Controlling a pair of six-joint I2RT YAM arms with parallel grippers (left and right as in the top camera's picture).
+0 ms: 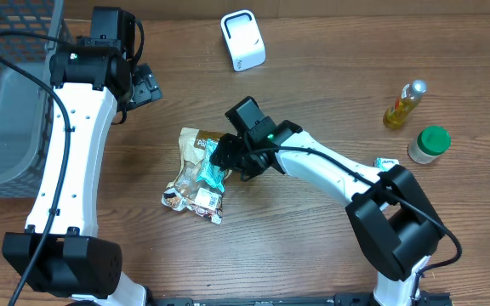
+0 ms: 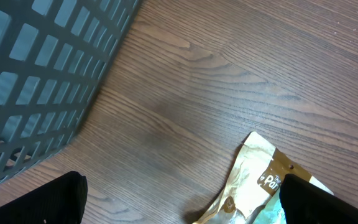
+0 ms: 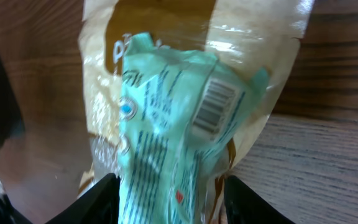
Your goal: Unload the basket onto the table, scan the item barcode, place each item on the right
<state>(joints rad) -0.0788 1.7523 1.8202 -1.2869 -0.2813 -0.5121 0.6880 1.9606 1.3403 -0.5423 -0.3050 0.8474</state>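
A teal packet (image 3: 166,124), its barcode (image 3: 215,106) facing the wrist camera, is being straddled by the right gripper (image 3: 169,202) on top of a tan snack bag (image 1: 192,144) lying mid-table; the jaws are closing at its sides, and whether it is being pinched cannot be told. The left gripper (image 1: 145,85) is being held wide open near the grey basket (image 1: 7,102). The white scanner (image 1: 242,40) is standing well apart, at the far edge of the table (image 1: 313,255)
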